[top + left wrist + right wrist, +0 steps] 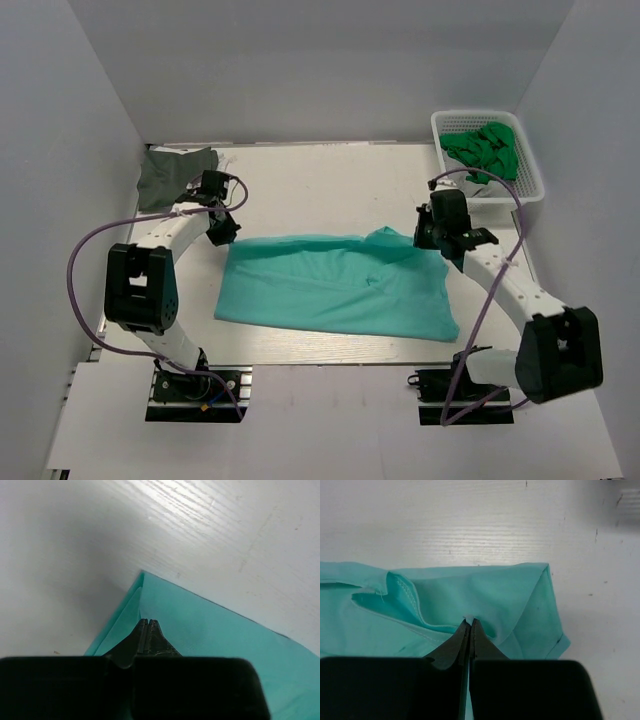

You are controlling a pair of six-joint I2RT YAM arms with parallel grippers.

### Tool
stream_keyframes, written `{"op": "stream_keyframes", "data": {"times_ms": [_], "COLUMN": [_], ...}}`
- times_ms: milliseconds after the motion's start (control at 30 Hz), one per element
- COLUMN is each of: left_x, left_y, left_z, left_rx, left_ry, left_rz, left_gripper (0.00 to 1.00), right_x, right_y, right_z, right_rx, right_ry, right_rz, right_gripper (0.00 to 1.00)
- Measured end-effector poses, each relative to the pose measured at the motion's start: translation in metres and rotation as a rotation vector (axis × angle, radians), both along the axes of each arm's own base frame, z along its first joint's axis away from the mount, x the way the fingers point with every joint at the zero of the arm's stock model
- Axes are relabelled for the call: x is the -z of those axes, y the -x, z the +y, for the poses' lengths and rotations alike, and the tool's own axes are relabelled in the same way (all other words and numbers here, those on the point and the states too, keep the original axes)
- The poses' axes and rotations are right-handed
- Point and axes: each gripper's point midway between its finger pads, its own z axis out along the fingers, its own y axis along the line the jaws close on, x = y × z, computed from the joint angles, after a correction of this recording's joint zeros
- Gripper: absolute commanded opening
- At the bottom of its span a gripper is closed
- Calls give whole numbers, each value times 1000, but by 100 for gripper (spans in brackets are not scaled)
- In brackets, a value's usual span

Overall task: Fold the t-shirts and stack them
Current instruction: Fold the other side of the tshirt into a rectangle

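Top external view, far left first: a grey folded garment (172,175) is seen at the far left corner of the table (330,180), apart from everything else. Just right of it, the left gripper (222,232) is lowered onto the far left corner of the teal t-shirt (335,285). The shirt is spread flat across the middle of the table, with its long side running left to right between the two arms.

In the left wrist view, the left gripper (148,622) is shown with its jaws pressed together on the teal t-shirt (225,635), just inside the pointed corner, where a doubled edge of cloth is visible.

Further right, a small raised fold is seen at the shirt's far right corner, and the right gripper (428,238) is holding it above the table. In the right wrist view, the right gripper (470,622) is clamped tight on the teal t-shirt (485,590), and the fabric is puckered around the tips beside a stitched hem.

At the far right, a white basket (533,160) is placed at the table's corner, and a bundle of green clothing (485,150) is held inside it.
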Motion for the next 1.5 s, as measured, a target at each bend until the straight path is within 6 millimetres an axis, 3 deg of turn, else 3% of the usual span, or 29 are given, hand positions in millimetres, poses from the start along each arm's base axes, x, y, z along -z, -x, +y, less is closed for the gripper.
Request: {"op": "stream_keyframes", "data": {"times_ms": [333,500,633,700,733,767,800,833,867,900,1000,1167,1300,1400,1500], "left_x": [11,7,2,2,3,5,6,7,9,11,14,0,-21,-29,-32], "left_y": [23,24,23,26,28,32,36,40,44,49,63,66,43,26,10], "left_z": [14,16,17,17,18,20,21,24,27,30,39,45,35,14,-15], "left_rx": [-60,-72,-81,-90,-98,-107,-118,-129,-140,-156,-205,-234,-213,-139,-41], "left_ry": [-49,-59,-56,-57,-59,-65,-71,-81,-94,-108,-150,-181,-135,-42,87], "left_rz": [57,49,34,38,46,59,73,89,107,125,194,225,156,100,47], "left_gripper": [0,0,0,0,15,23,39,71,89,99,100,100,100,100,100], "right_x": [-13,-1,11,14,16,20,24,32,38,44,55,47,17,4,13], "right_y": [72,99,115,120,122,126,130,137,144,151,175,194,175,156,142], "right_z": [18,30,26,27,27,29,30,32,34,36,40,44,59,80,103], "right_rx": [-100,-139,-120,-111,-109,-109,-113,-124,-134,-145,-184,-226,-236,-276,-327], "right_ry": [-92,-116,-109,-118,-123,-132,-140,-145,-151,-158,-161,-192,-254,-315,-349], "right_rz": [-21,38,89,94,99,108,122,148,176,207,299,349,267,222,250], "right_gripper": [0,0,0,6,16,20,22,24,39,49,90,90,90,90,90]}}
